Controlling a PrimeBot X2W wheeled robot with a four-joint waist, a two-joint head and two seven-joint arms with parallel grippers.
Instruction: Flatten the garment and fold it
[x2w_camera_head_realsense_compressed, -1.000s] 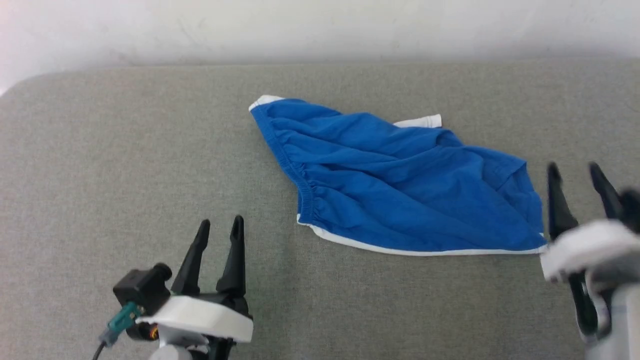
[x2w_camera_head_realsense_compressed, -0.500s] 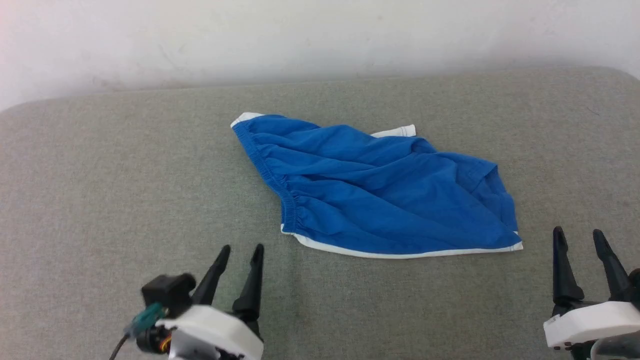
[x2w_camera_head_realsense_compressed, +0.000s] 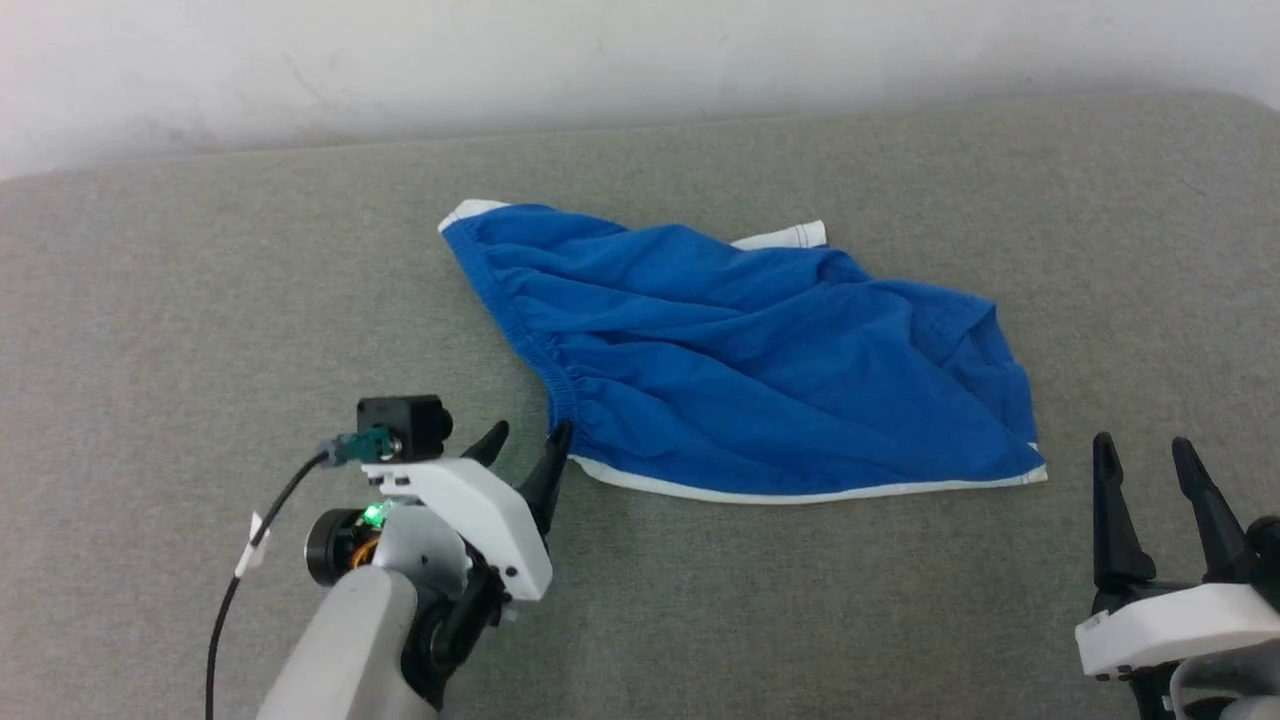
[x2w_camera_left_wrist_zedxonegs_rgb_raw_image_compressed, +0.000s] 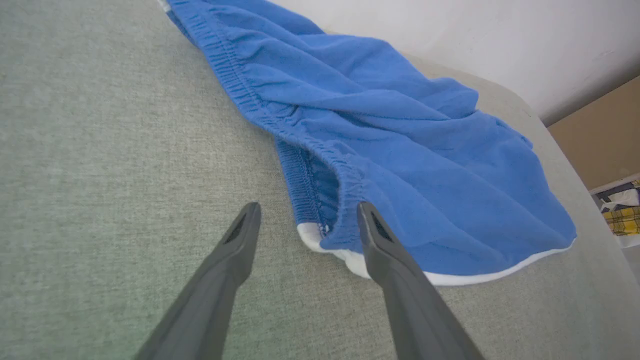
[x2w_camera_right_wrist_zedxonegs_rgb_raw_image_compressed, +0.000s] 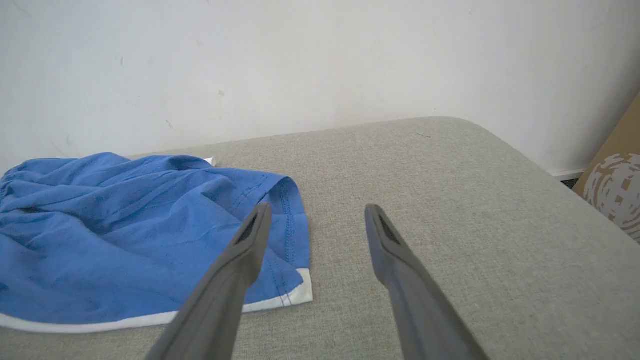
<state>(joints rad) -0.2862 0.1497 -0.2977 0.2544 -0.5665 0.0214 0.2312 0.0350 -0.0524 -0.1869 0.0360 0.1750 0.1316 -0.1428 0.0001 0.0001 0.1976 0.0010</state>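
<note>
The garment (x2w_camera_head_realsense_compressed: 760, 365) is bright blue with white trim and lies rumpled on the grey cushioned surface (x2w_camera_head_realsense_compressed: 200, 300). Its gathered elastic band runs down its left edge. My left gripper (x2w_camera_head_realsense_compressed: 525, 440) is open at the garment's near left corner (x2w_camera_left_wrist_zedxonegs_rgb_raw_image_compressed: 325, 235), which sits between its two fingers (x2w_camera_left_wrist_zedxonegs_rgb_raw_image_compressed: 235, 250); the right finger is still above the white trim. My right gripper (x2w_camera_head_realsense_compressed: 1145, 460) is open just right of and below the garment's near right corner (x2w_camera_right_wrist_zedxonegs_rgb_raw_image_compressed: 295, 290), apart from the cloth. A white band (x2w_camera_head_realsense_compressed: 785, 237) pokes out at the back.
A pale wall (x2w_camera_head_realsense_compressed: 640, 60) rises behind the surface. The cushion's rounded right edge (x2w_camera_right_wrist_zedxonegs_rgb_raw_image_compressed: 575, 200) drops off toward a brown box (x2w_camera_right_wrist_zedxonegs_rgb_raw_image_compressed: 620, 140) and patterned items on the floor. Bare grey fabric spreads to the left and front.
My left gripper has moved down, forward and right to the garment's near left corner. The right gripper drew back from the right corner earlier and has since held. The head camera shifted.
</note>
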